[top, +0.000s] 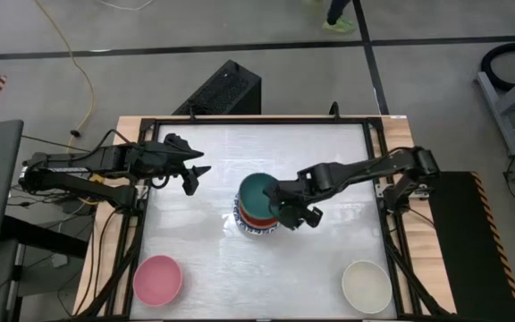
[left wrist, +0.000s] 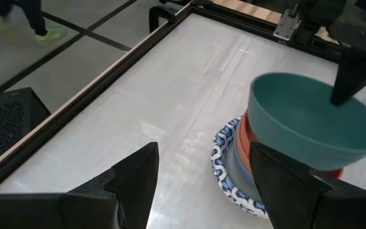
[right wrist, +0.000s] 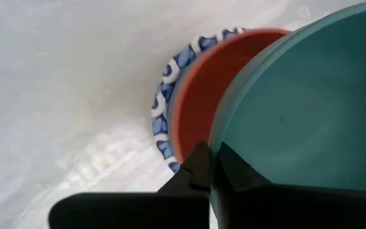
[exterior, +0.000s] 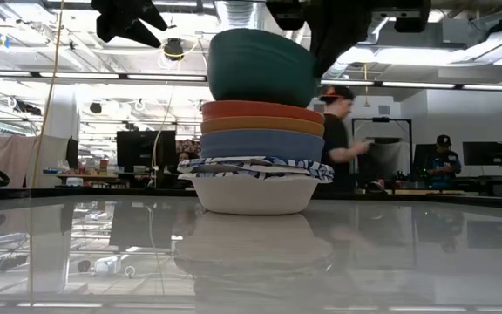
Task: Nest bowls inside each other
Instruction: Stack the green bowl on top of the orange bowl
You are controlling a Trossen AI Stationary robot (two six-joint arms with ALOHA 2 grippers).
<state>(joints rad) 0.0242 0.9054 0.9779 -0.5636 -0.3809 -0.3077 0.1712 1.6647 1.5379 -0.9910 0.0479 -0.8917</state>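
Note:
A stack of bowls [top: 256,224] stands mid-table, seen in the low view as a white bowl with a blue patterned rim [exterior: 255,187] at the bottom, then blue [exterior: 262,144], orange [exterior: 262,126] and red [exterior: 262,111]. Over it is a dark green bowl [exterior: 260,68], with my right gripper [top: 286,207] shut on its rim. Its base is level with the red bowl's rim; whether they touch, I cannot tell. My left gripper [top: 195,174] waits open toward the table's left, with nothing between its fingers. My right gripper pinches the dark green bowl's rim [right wrist: 213,152] on the side toward the table's right and near edges. One finger [left wrist: 354,70] is inside the bowl and one outside. The fingers slant down from above right. The bowl stays mouth up, slightly tilted, over the stack.
A pink bowl [top: 157,279] sits at the near left corner and a cream bowl [top: 366,284] at the near right. A black frame [top: 374,134] rims the table. People [exterior: 338,131] stand in the room beyond the table.

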